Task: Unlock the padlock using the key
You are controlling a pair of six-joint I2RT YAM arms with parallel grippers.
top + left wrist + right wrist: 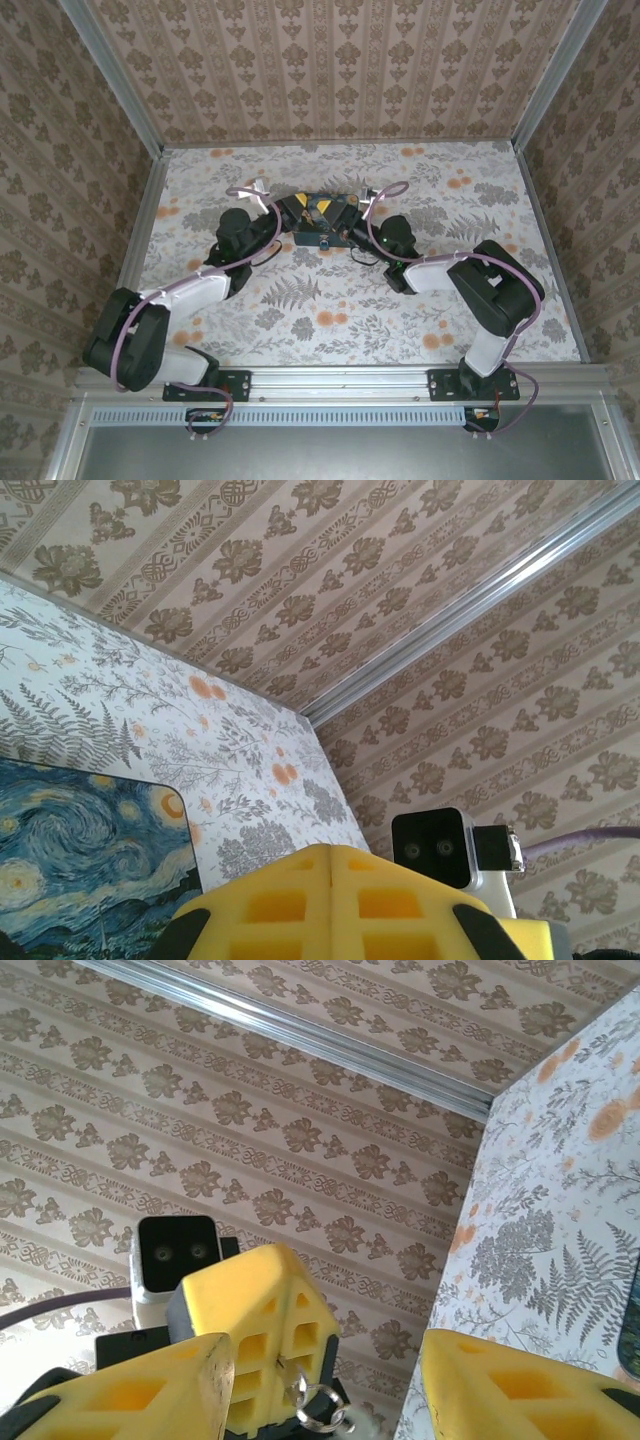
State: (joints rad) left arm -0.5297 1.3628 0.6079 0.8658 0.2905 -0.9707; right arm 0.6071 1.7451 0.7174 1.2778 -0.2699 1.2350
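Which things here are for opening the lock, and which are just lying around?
For the job: the key on its ring, pinched in the left gripper; the tiny bluish padlock and the painted tin it hangs on; the right gripper, jaws open.
Just lying about: the flowery table cover.

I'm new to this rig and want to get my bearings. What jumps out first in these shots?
The two arms meet mid-table, the yellow left hand and right hand nearly tip to tip at the blue Starry Night tin. In the right wrist view, the left hand's shut fingers pinch what looks like the key, a metal ring dangling below, while the right hand's own fingers stand wide apart.
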